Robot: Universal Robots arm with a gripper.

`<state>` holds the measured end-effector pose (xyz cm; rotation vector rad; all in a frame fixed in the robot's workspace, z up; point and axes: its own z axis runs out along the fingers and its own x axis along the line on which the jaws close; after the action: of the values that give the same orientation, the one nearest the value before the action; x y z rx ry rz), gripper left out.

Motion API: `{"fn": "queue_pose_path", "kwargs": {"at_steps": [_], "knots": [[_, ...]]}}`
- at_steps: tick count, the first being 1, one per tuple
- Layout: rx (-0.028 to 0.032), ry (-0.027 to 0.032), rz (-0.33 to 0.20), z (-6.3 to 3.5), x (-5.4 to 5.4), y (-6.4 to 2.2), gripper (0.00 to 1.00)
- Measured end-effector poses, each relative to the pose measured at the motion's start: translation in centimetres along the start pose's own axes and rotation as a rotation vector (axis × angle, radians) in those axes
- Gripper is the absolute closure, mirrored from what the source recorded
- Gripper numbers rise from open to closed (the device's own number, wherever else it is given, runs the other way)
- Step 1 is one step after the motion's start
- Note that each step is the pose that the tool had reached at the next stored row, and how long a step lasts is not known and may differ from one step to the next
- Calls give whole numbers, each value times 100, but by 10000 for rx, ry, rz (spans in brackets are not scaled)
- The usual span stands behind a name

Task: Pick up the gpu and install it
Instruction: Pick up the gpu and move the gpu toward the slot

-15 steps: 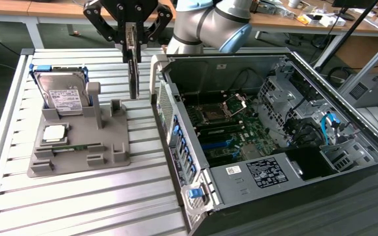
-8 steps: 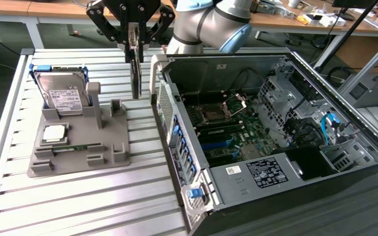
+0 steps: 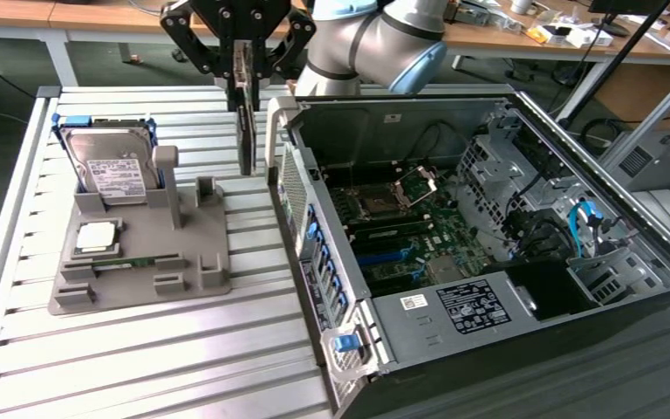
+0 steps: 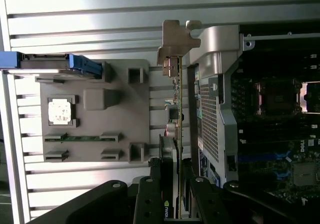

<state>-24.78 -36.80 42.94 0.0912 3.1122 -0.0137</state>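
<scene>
While the black 2-fingered gripper (image 3: 245, 74) clamps the thin black gpu card (image 3: 245, 131) by its upper edge, I see it hanging edge-down, clear of the slatted metal table (image 3: 137, 367), between the grey plastic parts holder (image 3: 137, 253) and the open computer case (image 3: 370, 131). I judge this the carry step; seating calls for squaring its edge over a slot on the motherboard (image 3: 428, 236).
</scene>
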Motion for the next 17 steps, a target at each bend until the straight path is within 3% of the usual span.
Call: {"fn": "queue_pose_path", "kwargs": {"at_steps": [17], "knots": [[0, 0, 1, 3, -115, 6, 73]]}}
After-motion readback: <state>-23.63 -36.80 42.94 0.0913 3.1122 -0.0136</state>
